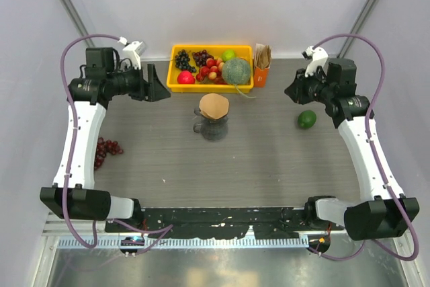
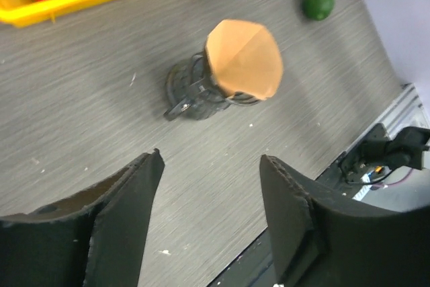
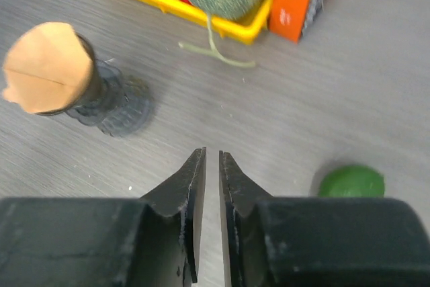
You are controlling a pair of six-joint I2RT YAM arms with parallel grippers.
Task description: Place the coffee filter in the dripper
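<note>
The coffee filter [image 1: 214,105], a tan paper cone, sits in the top of the dripper [image 1: 213,128], a smoky-grey ribbed cup in the middle of the table. Both show in the left wrist view, the filter [image 2: 243,58] over the dripper [image 2: 191,89], and in the right wrist view, the filter [image 3: 47,66] on the dripper [image 3: 111,102]. My left gripper [image 1: 161,85] is open and empty, raised at the back left [image 2: 211,159]. My right gripper [image 1: 289,91] is shut on nothing, raised at the back right [image 3: 212,152]. Both are well apart from the dripper.
A yellow tray [image 1: 208,87] of fruit with a green melon [image 1: 236,70] stands at the back. An orange box of brown papers [image 1: 261,72] is beside it. A lime [image 1: 307,119] lies right of the dripper. Red grapes [image 1: 104,149] lie at the left.
</note>
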